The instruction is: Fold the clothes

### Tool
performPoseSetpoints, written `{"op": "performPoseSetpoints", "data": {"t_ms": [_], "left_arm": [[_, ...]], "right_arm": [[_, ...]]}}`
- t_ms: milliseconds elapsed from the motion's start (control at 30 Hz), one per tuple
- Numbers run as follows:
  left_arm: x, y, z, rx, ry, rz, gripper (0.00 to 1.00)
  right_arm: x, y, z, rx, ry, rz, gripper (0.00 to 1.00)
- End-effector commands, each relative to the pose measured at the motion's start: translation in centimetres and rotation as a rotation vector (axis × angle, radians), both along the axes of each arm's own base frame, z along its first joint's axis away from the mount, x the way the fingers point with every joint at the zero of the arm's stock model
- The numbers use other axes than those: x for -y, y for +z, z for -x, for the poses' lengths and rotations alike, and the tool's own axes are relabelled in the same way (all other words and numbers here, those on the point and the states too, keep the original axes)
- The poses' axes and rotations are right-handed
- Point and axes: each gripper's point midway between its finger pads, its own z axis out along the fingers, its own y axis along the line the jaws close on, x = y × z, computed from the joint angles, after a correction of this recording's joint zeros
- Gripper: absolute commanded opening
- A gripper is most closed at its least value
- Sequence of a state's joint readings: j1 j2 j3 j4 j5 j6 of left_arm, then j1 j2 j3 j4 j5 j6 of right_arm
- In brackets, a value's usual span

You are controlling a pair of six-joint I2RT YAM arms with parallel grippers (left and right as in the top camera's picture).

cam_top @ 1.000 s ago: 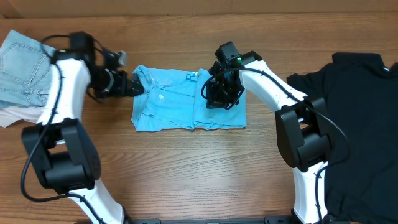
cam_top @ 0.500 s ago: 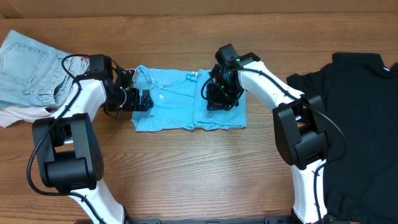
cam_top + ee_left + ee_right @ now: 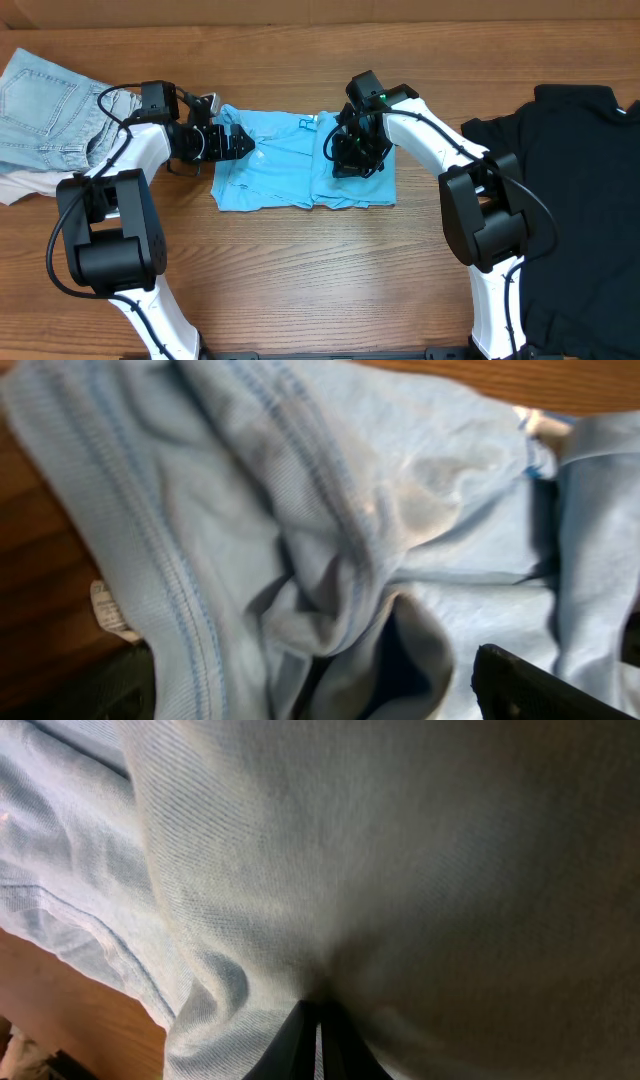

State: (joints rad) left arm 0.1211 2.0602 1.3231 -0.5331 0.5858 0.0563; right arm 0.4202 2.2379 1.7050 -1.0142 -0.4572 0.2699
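The sky-blue T-shirt [image 3: 290, 165] lies partly folded in the middle of the table, a white label showing at its top edge. My left gripper [image 3: 240, 143] is open at the shirt's upper left corner. In the left wrist view a bunched fold of the shirt [image 3: 330, 560] sits between the wide-apart fingers [image 3: 545, 685]. My right gripper [image 3: 350, 152] is over the shirt's right half. There its fingertips [image 3: 300, 1045] are pinched together on puckered shirt cloth [image 3: 400, 870].
A pale denim piece [image 3: 40, 105] lies at the far left, with an off-white piece [image 3: 22, 185] under its near edge. A black T-shirt [image 3: 580, 190] is spread at the right. Bare wooden table [image 3: 300, 280] runs along the front.
My left gripper has swung right from beside the denim onto the blue shirt's upper left corner, still open. The right arm has stayed put.
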Motion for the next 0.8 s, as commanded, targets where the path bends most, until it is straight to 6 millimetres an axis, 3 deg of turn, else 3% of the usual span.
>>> {"op": "performPoseSetpoints", "data": {"t_ms": [0, 67, 233, 467, 567, 667, 767], "left_arm": [[1.3, -6.5, 4.3, -0.226, 0.008, 0.029, 1.00], [1.1, -6.7, 4.4, -0.230, 0.009, 0.003, 0.97], [0.7, -7.0, 4.5, -0.238, 0.012, -0.030, 0.67], [2.1, -7.4, 5.1, -0.238, -0.058, -0.081, 0.62], [1.8, -7.8, 5.6, -0.260, -0.054, -0.126, 0.45], [1.3, -7.8, 5.7, -0.273, -0.037, -0.125, 0.17], [0.0, -6.9, 5.3, -0.299, 0.012, -0.117, 0.04]], "right_arm": [[0.0, -0.3, 0.2, -0.007, 0.010, -0.005, 0.07], [0.0, -0.3, 0.2, -0.006, 0.010, -0.005, 0.07], [0.0, -0.3, 0.2, -0.009, 0.010, -0.004, 0.07], [0.2, -0.4, 0.5, -0.023, 0.009, 0.002, 0.04], [0.2, -0.3, 0.7, -0.029, 0.009, 0.004, 0.04], [0.4, -0.2, 1.0, -0.045, 0.008, 0.012, 0.04], [0.9, 1.0, 1.2, -0.057, 0.000, 0.018, 0.04]]}}
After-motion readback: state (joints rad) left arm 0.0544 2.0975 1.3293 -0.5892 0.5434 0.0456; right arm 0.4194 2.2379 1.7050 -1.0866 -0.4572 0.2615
